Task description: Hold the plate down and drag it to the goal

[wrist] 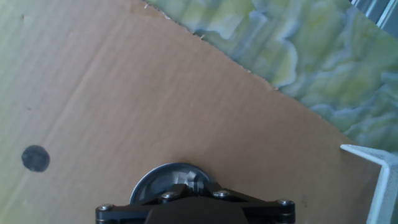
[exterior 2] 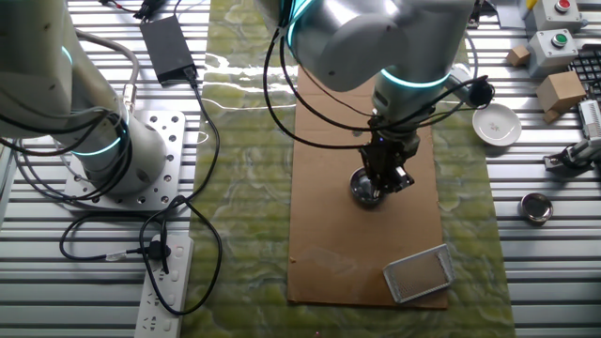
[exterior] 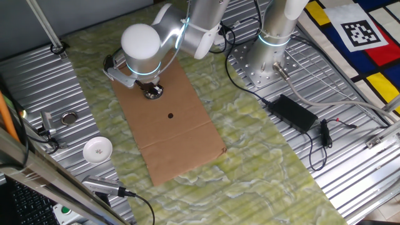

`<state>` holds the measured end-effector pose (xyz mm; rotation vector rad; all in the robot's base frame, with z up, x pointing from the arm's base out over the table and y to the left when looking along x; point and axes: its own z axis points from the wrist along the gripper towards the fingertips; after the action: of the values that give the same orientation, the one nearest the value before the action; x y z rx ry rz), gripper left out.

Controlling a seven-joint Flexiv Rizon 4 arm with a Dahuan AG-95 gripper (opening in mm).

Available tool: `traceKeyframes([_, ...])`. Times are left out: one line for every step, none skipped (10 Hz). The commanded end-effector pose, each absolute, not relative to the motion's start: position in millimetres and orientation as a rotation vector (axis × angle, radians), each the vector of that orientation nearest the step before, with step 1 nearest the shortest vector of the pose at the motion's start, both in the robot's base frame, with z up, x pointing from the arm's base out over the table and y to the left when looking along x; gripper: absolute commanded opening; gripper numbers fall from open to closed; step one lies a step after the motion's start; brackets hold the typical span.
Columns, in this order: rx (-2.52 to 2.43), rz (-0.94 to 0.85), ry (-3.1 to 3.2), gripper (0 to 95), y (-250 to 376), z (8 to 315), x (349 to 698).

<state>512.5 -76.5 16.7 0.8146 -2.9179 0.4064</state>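
Note:
The plate is a small silvery disc lying on the brown cardboard. It also shows in the other fixed view and at the bottom of the hand view. My gripper stands slightly tilted over it, fingers together, tips down on the disc's centre. The goal is a white angular bracket at the cardboard's corner, apart from the plate. Its edge shows at the right of the hand view. In the first fixed view my arm mostly hides it.
A black dot marks the cardboard. A white dish and a metal ring lie on the ribbed metal table beside the green mat. A second arm's base and a power adapter stand opposite.

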Motion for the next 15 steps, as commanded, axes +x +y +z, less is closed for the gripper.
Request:
traceKeyframes([0.831, 0.41, -2.908, 0.0, -80.0, 17.3, 513.4])
traceKeyframes([0.837, 0.414, -2.904, 0.0, -82.1, 17.5, 513.3])
traceKeyframes([0.846, 0.424, -2.9, 0.0, -86.3, 17.1, 513.4])
traceKeyframes([0.851, 0.425, -2.9, 0.0, -88.8, 16.8, 513.5])
traceKeyframes([0.864, 0.428, -2.9, 0.0, -93.5, 15.4, 513.8])
traceKeyframes([0.874, 0.433, -2.897, 0.0, -96.8, 15.9, 514.0])
traceKeyframes([0.883, 0.442, -2.89, 0.0, -99.0, 17.8, 514.5])
traceKeyframes([0.897, 0.443, -2.883, 0.0, -103.2, 21.3, 515.9])
traceKeyframes([0.907, 0.441, -2.881, 0.0, -107.1, 22.7, 516.8])
traceKeyframes([0.918, 0.442, -2.88, 0.0, -109.8, 21.8, 517.4])
traceKeyframes([0.921, 0.442, -2.88, 0.0, -111.3, 21.4, 517.6])
traceKeyframes([0.931, 0.445, -2.878, 0.0, -114.3, 21.1, 518.1])
traceKeyframes([0.936, 0.448, -2.877, 0.0, -116.7, 21.5, 518.5])
traceKeyframes([0.941, 0.451, -2.875, 0.0, -119.3, 21.4, 519.2])
traceKeyframes([0.947, 0.455, -2.874, 0.0, -121.1, 20.9, 519.6])
